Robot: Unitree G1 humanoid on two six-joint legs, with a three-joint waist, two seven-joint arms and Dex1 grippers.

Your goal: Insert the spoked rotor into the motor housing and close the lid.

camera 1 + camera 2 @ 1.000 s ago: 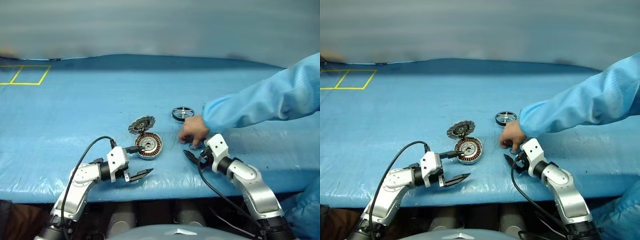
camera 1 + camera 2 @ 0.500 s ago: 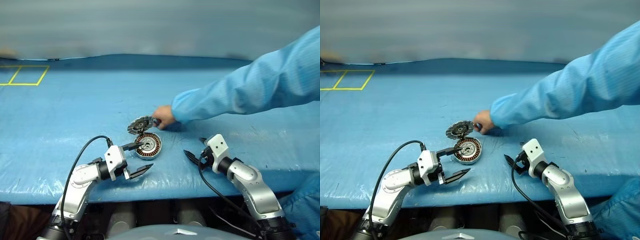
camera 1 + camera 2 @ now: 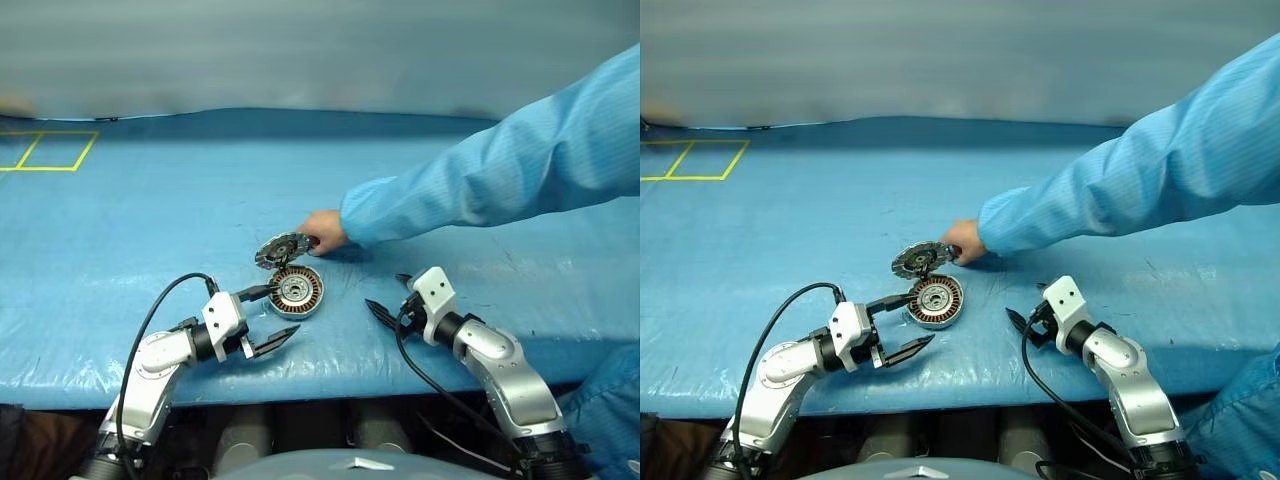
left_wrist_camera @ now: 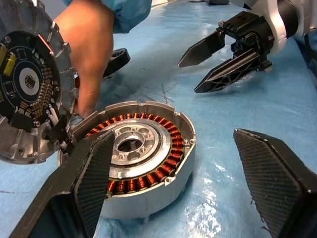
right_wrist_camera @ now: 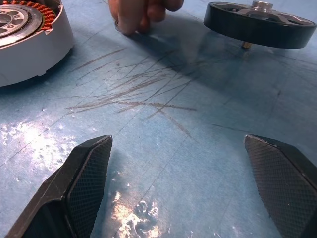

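Motor housing [image 4: 148, 201]: bare matt silver metal wall, glossy copper-coloured windings, machined pale hub. Lid [image 4: 29, 89]: cast grey metal. Spoked rotor [image 5: 257, 25]: smooth black rim, bright metal spokes. Table cover [image 3: 150, 220]: scratched blue sheet with faint sheen. Fingertips [image 5: 84, 183]: black, fine cross-hatched texture.

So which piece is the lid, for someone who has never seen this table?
On the blue table cover, find the round silver copper-wound motor housing. The lid is the toothed grey metal disc standing open at its far edge, a person's hand beside it.
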